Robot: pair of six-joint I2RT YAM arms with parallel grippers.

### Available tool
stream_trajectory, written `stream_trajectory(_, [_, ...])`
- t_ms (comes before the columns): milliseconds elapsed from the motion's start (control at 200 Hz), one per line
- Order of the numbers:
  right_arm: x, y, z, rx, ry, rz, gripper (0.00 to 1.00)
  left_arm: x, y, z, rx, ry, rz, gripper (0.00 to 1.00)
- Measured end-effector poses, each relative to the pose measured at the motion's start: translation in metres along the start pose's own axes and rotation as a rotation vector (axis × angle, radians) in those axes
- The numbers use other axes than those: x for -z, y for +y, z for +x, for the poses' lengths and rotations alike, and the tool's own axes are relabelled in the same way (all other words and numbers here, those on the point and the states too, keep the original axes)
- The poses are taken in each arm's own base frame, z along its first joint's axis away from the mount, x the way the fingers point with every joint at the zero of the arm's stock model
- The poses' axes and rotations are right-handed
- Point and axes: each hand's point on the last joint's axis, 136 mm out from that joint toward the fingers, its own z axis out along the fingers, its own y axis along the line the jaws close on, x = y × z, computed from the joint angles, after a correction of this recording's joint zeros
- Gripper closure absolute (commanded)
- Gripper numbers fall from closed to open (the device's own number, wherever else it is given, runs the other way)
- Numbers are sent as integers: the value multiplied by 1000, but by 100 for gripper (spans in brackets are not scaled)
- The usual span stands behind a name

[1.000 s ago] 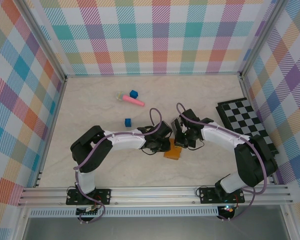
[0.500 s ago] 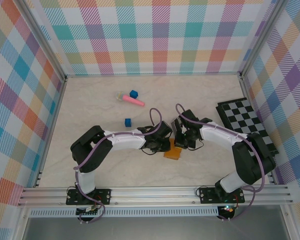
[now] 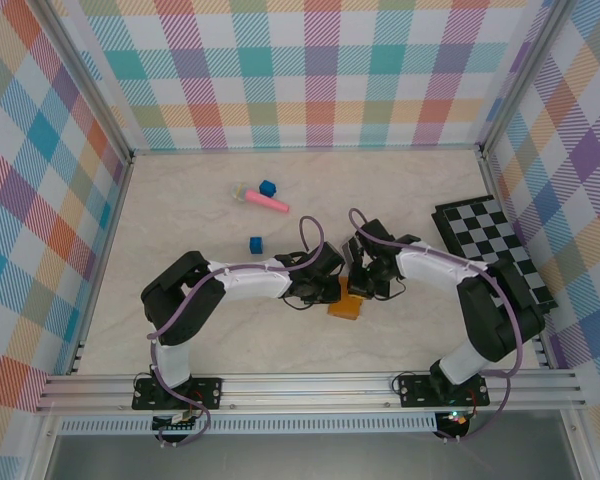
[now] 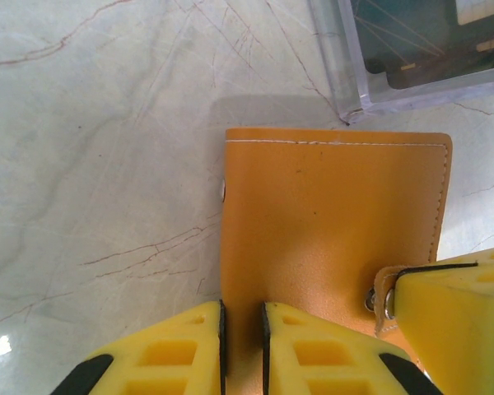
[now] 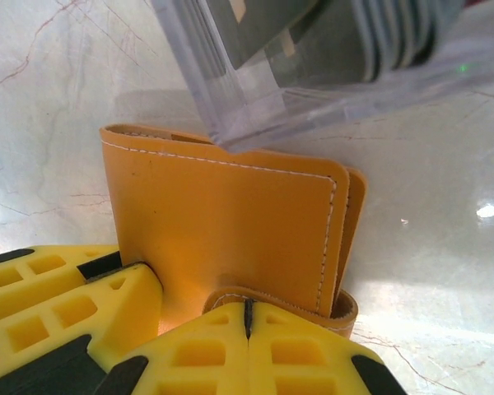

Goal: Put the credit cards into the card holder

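The orange-brown card holder (image 3: pixel 345 306) lies folded on the marble table between both arms. My left gripper (image 4: pixel 241 309) is shut on its near left edge, with leather showing between the pads. Over at the holder's side, my right gripper (image 5: pixel 247 304) is shut on the snap strap (image 5: pixel 346 311) of the card holder (image 5: pixel 230 222). The right gripper's yellow finger (image 4: pixel 457 317) also appears beside the strap in the left wrist view. Just beyond the holder stands a clear plastic case (image 5: pixel 255 90) with dark credit cards (image 5: pixel 329 37) upright in it; the credit cards (image 4: pixel 420 37) look dark grey through the case.
A black-and-white chequered board (image 3: pixel 492 248) lies at the right wall. Two blue cubes (image 3: pixel 267 187) (image 3: pixel 255 243) and a pink cylinder (image 3: pixel 267 203) sit at the back left. Plaid walls enclose the table on three sides.
The right arm's elbow has edged slightly left. Both grippers and the card holder stay where they were.
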Motion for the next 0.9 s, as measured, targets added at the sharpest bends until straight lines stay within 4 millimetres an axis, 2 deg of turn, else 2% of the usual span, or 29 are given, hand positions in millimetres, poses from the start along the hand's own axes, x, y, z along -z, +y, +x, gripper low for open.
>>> stream_trajectory(505, [-4,3,-1,-15,52,150,100,0,1,0,1,-3,-1,82])
stream_trajectory(625, [0,4,-1,-13,31,142,92,1,1,0,-2,-21,20,79])
stream_trajectory(685, [4,6,0,4,2,132,84,3,2,0,-3,-32,27,77])
stream_trajectory(710, [8,6,-1,18,-24,128,82,4,4,1,-3,-36,26,75])
stream_trajectory(780, [31,10,-5,53,-119,110,60,10,11,5,-6,-46,12,69])
stream_trajectory(850, [73,14,-19,80,-288,87,45,20,18,5,-15,-66,-9,64])
stream_trajectory(900, [110,9,-33,65,-439,85,35,30,19,1,-27,-96,-13,60])
